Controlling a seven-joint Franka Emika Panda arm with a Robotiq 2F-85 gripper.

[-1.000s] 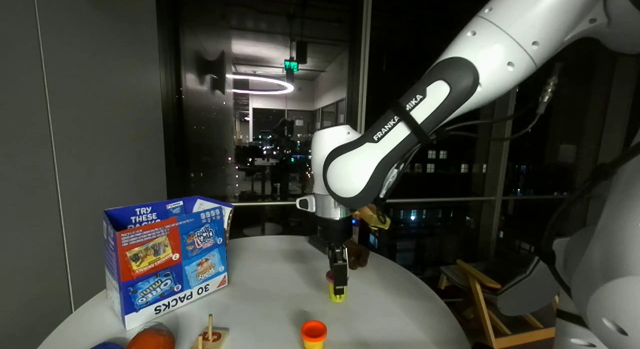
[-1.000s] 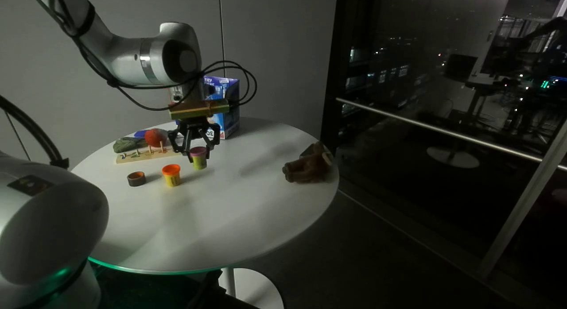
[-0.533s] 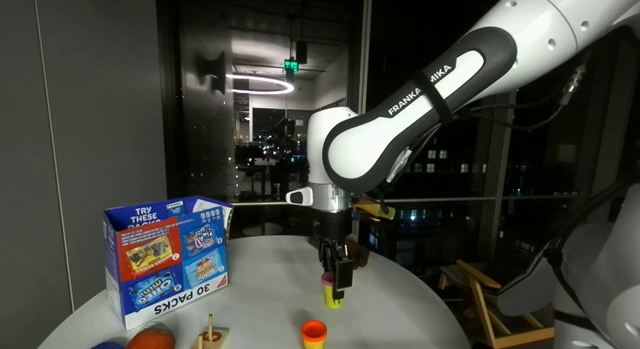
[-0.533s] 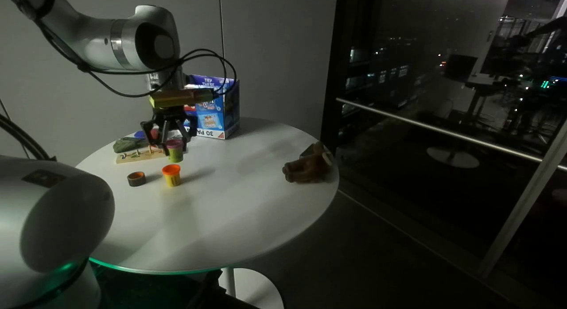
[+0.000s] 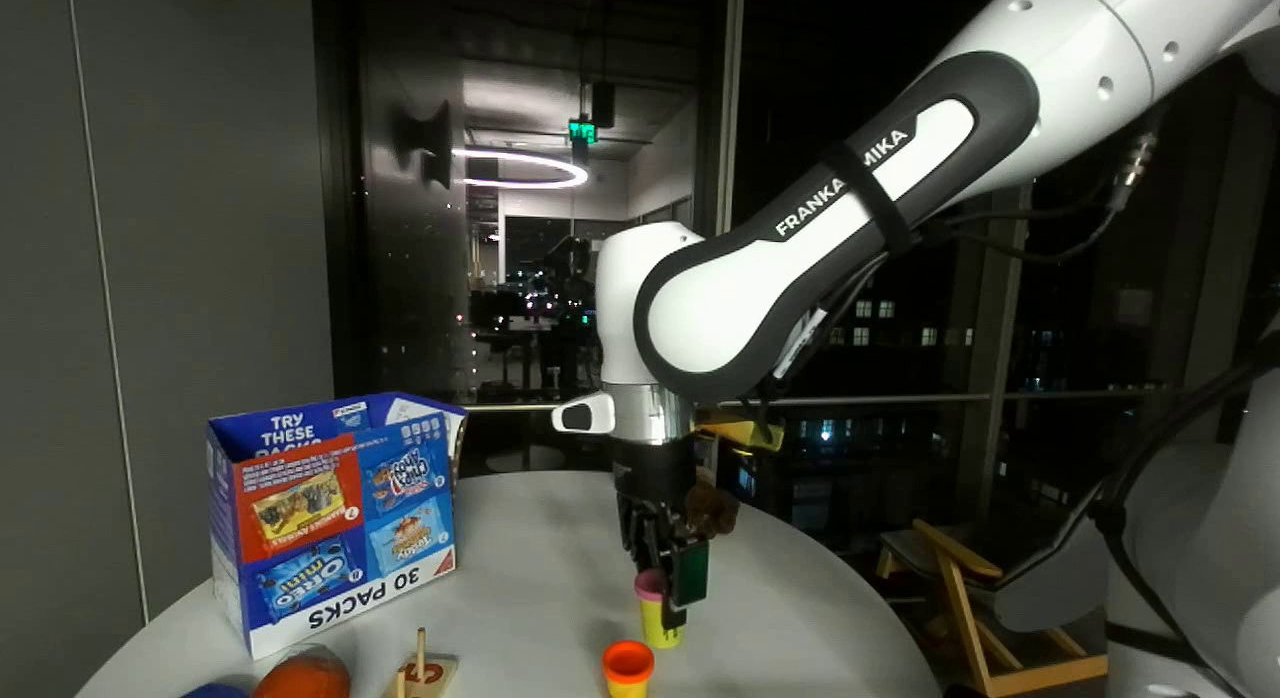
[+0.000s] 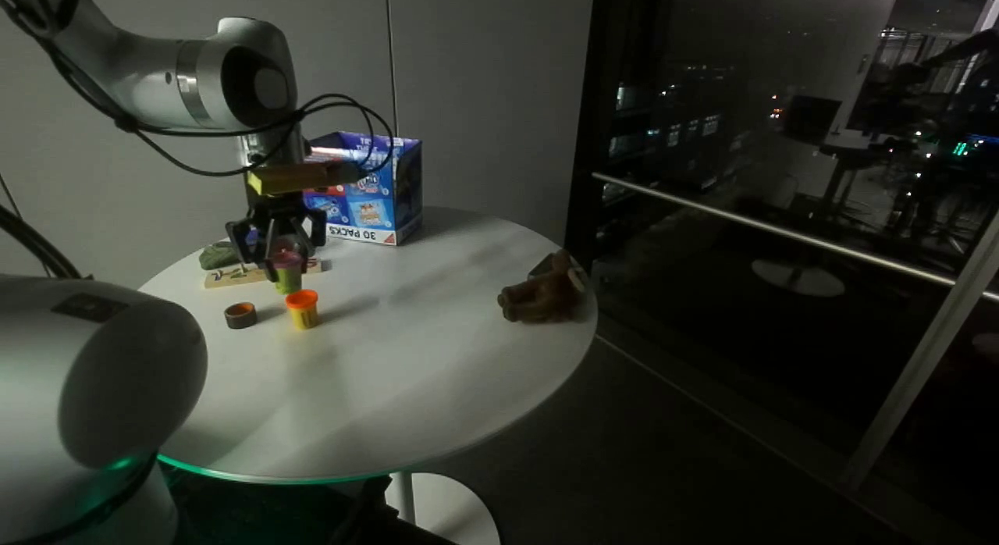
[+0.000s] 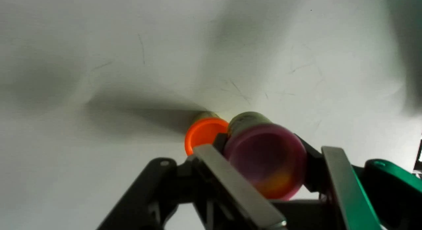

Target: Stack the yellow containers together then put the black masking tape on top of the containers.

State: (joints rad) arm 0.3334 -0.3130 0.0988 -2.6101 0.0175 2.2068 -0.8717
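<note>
Over the worktop (image 6: 437, 350), the fingers (image 7: 239, 187) clasp the pink-lidded yellow tub (image 7: 263, 160).
In an exterior view, the pink-lidded yellow tub looks nearly upright, a finger covering part of its side, and the orange-lidded yellow tub (image 5: 628, 663) stands near it. In an exterior view, the fingers point down with their tub between them, seen between the orange-lidded yellow tub and the worktop's far edge; the black masking tape (image 6: 243, 322) lies flat nearer the left edge, apart from the fingers, and the printed box (image 6: 375, 209) stands by the far edge. The clasped tub's base is clear of the worktop. In the wrist view, the fingers are parted only by the tub's width, one against each side, and the orange-lidded yellow tub is partly hidden behind one finger.
</note>
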